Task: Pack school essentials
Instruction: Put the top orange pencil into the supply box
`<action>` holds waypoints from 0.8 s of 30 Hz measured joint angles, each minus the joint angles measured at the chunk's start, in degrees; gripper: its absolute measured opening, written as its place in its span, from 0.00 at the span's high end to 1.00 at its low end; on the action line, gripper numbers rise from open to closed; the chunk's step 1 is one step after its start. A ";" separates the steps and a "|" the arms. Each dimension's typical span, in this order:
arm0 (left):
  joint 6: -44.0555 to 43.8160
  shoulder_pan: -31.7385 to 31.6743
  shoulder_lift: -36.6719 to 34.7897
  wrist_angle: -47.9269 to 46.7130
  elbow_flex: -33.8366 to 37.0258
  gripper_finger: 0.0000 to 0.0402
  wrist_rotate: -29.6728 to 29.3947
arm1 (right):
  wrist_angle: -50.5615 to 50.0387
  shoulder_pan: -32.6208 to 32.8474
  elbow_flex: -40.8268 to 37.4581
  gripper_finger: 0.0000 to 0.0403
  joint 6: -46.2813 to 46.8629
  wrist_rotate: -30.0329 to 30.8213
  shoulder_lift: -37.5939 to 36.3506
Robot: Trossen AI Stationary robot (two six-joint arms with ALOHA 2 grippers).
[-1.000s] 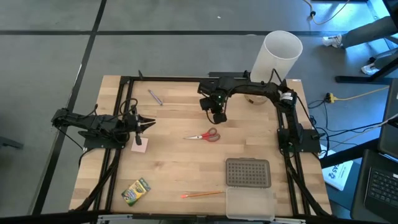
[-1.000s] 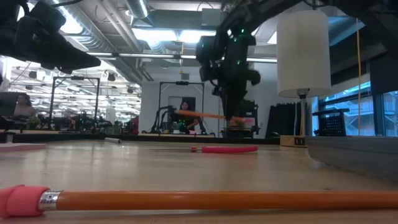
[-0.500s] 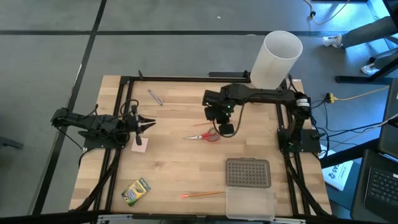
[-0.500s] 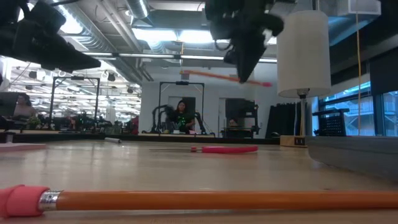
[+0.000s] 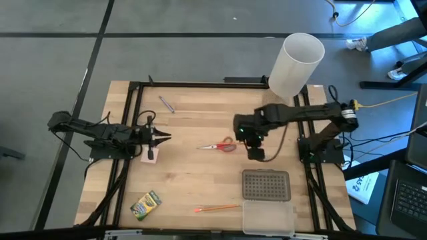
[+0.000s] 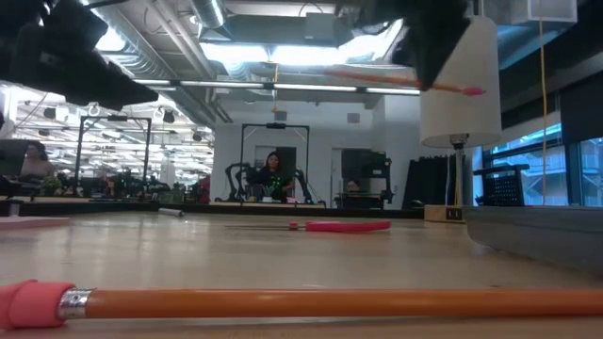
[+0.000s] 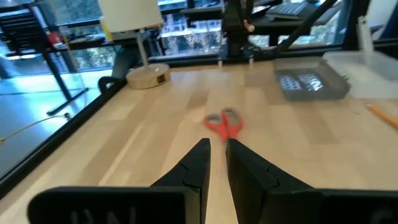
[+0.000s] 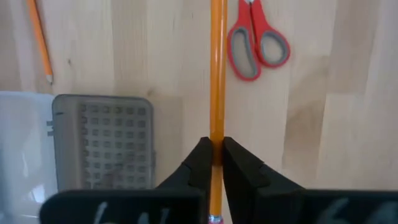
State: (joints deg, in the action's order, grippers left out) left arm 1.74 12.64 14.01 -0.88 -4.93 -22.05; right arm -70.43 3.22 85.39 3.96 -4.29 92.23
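Note:
My right gripper (image 5: 254, 148) hangs above the table right of the red-handled scissors (image 5: 220, 145), shut on an orange pencil (image 8: 217, 74). The second orange pencil (image 5: 217, 208) lies flat near the near edge, and the green-yellow crayon box (image 5: 146, 205) lies at the near left. The purple pen (image 5: 166, 104) lies at the far left. My left gripper (image 5: 165, 138) hovers slightly open over the pink pad (image 5: 150, 155), pointing at the scissors (image 7: 224, 122). My right gripper pinches the orange pencil between its two fingers (image 8: 200, 163), on the shaft (image 8: 217, 134) nearer the pink eraser end (image 6: 474, 90). The fingers come from above, pointing down, and lie across the pencil. The pencil is lifted clear and nearly level (image 6: 396, 82).
A grey dotted lid (image 5: 265, 185) and a clear flat box (image 5: 268, 217) lie at the near right, just nearer than my right gripper. A tall white cylinder lamp (image 5: 295, 63) stands at the far right corner. Bare wood lies between scissors and crayon box.
My right gripper has carried the pencil up and from the table's far middle toward the near right, passing the scissors. It has stayed shut on the pencil, which has risen high above the table and kept nearly level.

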 joint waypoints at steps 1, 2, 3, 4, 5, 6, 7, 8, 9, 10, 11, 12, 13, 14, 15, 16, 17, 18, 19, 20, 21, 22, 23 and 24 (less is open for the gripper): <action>-0.02 0.00 1.19 1.49 0.00 0.88 0.52 | -0.02 1.06 -0.82 0.93 1.95 0.88 -0.95; -0.02 0.01 2.46 3.18 0.00 0.88 0.94 | -0.02 2.20 -1.67 0.93 3.82 1.29 -1.89; -0.05 0.02 3.69 4.64 -0.04 0.88 1.33 | -0.03 3.41 -2.46 0.93 5.72 1.61 -2.78; -0.07 0.00 5.04 5.33 -0.39 0.88 1.75 | -0.04 4.63 -3.12 0.93 7.39 1.68 -3.52; -0.05 0.01 6.52 5.53 -1.11 0.88 2.17 | -0.09 5.85 -3.59 0.93 8.89 1.73 -4.14; -0.07 0.00 8.06 5.66 -1.91 0.88 2.25 | 0.04 7.21 -4.06 0.93 10.35 1.86 -4.63; -0.07 0.01 9.73 5.71 -2.87 0.88 2.29 | 0.04 8.50 -4.43 0.93 11.83 1.85 -5.01; -0.04 0.00 11.44 5.71 -3.89 0.88 2.29 | 0.04 9.77 -4.73 0.93 13.21 1.87 -5.17; -0.03 0.01 13.18 5.70 -5.06 0.88 2.28 | 0.02 11.05 -5.00 0.93 14.65 1.93 -5.28; -0.03 0.00 15.10 5.71 -6.31 0.88 2.28 | -0.11 12.44 -5.27 0.93 16.21 2.12 -5.29; 0.03 0.01 16.98 5.73 -7.55 0.88 2.28 | -0.07 13.72 -5.60 0.93 17.74 2.30 -5.32; 0.28 0.01 18.88 5.77 -8.79 0.88 2.28 | -0.01 15.01 -5.99 0.93 19.37 2.27 -5.38; 0.37 0.02 20.78 5.81 -9.98 0.88 2.31 | 0.00 16.36 -6.41 0.93 21.00 2.28 -5.38; 0.37 0.00 22.63 5.78 -11.12 0.88 2.68 | 0.01 17.67 -6.82 0.93 22.70 2.28 -5.38; 0.39 0.00 24.52 5.74 -12.21 0.88 3.44 | -0.03 18.91 -7.08 0.93 24.51 2.26 -5.38; 0.40 0.00 26.32 5.76 -13.32 0.88 4.33 | -0.07 20.25 -7.13 0.93 26.12 2.27 -5.38; 0.39 0.00 28.05 5.75 -14.35 0.88 5.46 | -0.02 21.40 -7.13 0.93 27.69 2.26 -5.38; 0.36 0.02 29.67 5.73 -15.30 0.88 6.64 | 0.11 22.52 -7.13 0.93 29.24 2.25 -5.38; 0.35 0.02 31.29 5.71 -16.39 0.88 8.04 | 0.35 23.57 -7.13 0.93 30.79 2.25 -5.38; 0.35 0.03 32.78 5.64 -17.46 0.88 9.49 | 0.57 24.62 -7.13 0.93 32.14 2.23 -5.38; 0.35 0.06 34.19 5.62 -18.57 0.88 10.63 | 0.59 25.65 -7.13 0.93 33.62 2.27 -5.38; 0.35 0.20 35.65 5.66 -19.88 0.88 11.62 | 0.65 26.71 -7.13 0.93 35.09 2.37 -5.35; 0.37 0.47 36.98 5.68 -21.12 0.88 12.01 | 0.98 27.76 -7.13 0.93 36.50 2.67 -5.20; 0.54 0.81 38.27 5.63 -22.38 0.88 12.15 | 1.55 28.78 -7.13 0.93 37.75 3.04 -5.01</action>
State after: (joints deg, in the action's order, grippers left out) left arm 2.28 13.46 52.27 4.75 -27.31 -9.90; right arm -68.88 32.00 78.26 41.72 -1.25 87.21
